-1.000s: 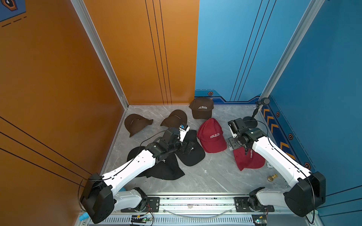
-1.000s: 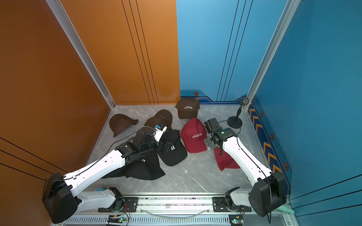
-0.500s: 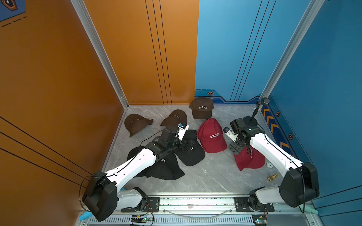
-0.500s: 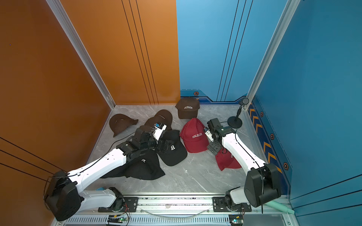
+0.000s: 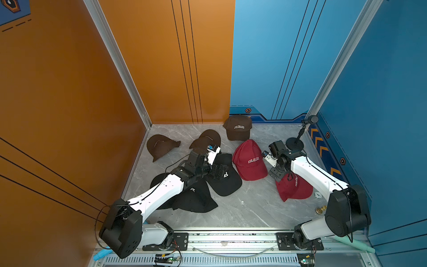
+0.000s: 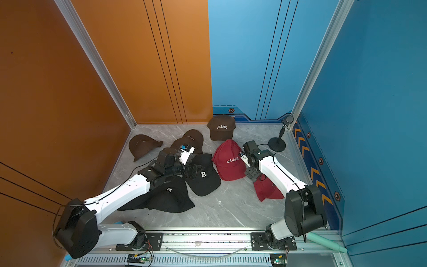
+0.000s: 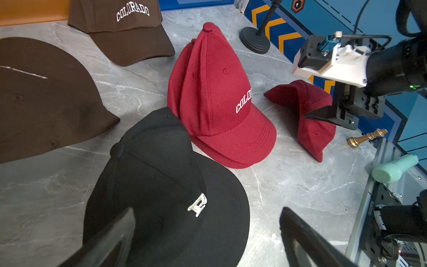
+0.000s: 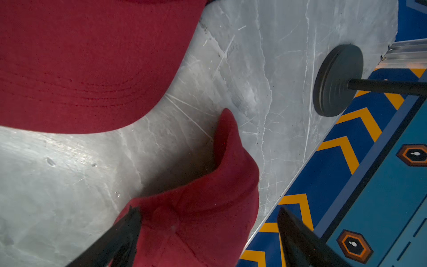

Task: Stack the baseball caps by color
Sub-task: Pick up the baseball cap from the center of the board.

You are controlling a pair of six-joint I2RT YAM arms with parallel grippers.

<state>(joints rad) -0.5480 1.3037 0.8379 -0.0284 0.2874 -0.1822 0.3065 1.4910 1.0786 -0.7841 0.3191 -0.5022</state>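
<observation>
Top views, counter contents, left to right.

1. Dark brown cap, alone near the orange wall. A second brown cap lies just behind the left wrist.
2. Black pile, overlapping caps under the left forearm.
3. Left pincer: jaws spread, empty, hovering over the black "R" cap, hardly shifted in the last second. That cap's brim points to the front rail, long axis back-to-front.
4. Brown "COLORADO" cap, at the back wall, brim forward.
5. Red stack: two caps nested, per the left wrist view. Brim toward the front rail, button toward the back.
6. Right pincer: a second ago it stood beside the stack. It has since tipped down over the lone red cap. The right wrist view shows its fingers wide apart either side of the crown button, nothing gripped yet. Reading: pick-up of the last loose red cap is beginning, and once that cap is stacked, red would be complete.
7. Lone red cap: collapsed flat, just right of the stack and apart from it, long axis roughly left-to-right. The brim is at the right end.
8. Microphone stand, back right corner, not task stock.
</observation>
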